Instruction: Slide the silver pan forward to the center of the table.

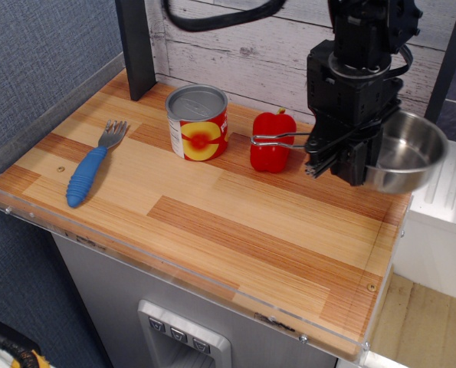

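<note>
The silver pan (408, 162) is a small shiny steel pan, held off the table (235, 230) at the back right, with its bowl hanging partly past the table's right edge. Its thin wire handle (277, 139) points left and crosses in front of the red pepper. My gripper (333, 159) is black and comes down from above. It is shut on the pan's left rim, where the handle joins. The fingertips are partly hidden by the pan's rim.
A red-and-yellow tin can (198, 123) stands at the back centre. A red pepper (270, 157) stands right of it, close to the pan handle. A blue-handled fork (90, 172) lies at the left. A dark post (138, 46) stands at the back left.
</note>
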You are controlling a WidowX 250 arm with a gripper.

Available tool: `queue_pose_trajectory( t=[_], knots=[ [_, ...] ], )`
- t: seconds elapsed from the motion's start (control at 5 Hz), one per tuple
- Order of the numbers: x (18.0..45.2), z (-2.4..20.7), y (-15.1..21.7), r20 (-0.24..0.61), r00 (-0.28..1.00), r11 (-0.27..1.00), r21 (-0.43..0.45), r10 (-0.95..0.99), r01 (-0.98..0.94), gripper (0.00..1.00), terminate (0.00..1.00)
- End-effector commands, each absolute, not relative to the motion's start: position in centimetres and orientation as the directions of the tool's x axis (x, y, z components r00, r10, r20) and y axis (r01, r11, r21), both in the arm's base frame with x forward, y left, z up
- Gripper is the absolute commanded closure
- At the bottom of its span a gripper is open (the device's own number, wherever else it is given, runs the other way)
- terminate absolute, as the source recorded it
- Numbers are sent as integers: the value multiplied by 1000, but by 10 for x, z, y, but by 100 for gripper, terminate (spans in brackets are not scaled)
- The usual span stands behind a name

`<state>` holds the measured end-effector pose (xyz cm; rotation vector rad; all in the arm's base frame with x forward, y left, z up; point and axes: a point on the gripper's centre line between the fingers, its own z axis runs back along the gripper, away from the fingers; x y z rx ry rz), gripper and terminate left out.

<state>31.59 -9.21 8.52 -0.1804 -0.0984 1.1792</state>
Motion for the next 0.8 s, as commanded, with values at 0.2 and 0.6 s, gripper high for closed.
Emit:
queue_pose_trajectory(
  t=[0.2,0.6],
  knots=[
    [281,97,-41,0,754,750,-95,657,-654,100,0],
    [271,73,6,14,810,807,77,586,-585,100,0]
  ],
)
